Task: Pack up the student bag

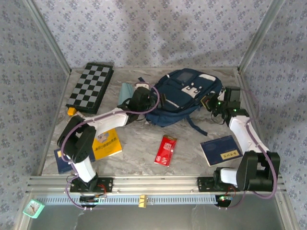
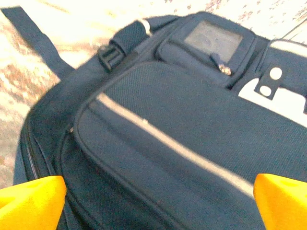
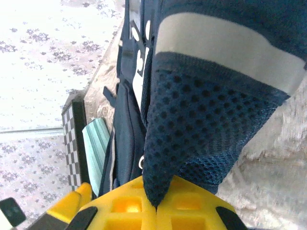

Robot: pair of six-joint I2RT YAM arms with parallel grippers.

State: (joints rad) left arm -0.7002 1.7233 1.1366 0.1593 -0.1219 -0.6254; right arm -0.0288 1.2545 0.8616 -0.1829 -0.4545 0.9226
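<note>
While student bag (image 1: 187, 93) lies on surface (image 1: 144, 143), R tool (image 3: 156, 203): clenched on its mesh
L tool (image 2: 154, 203): released, over its front

A: What sits at the upper left?
B: A black-and-white chessboard (image 1: 90, 88), flat on the marble worktop (image 1: 139, 143).
A: And lower down?
B: A yellow book (image 1: 106, 143) at left, a red packet (image 1: 166, 150) mid-frame and a blue book (image 1: 220, 150) at right, all apart.
</note>
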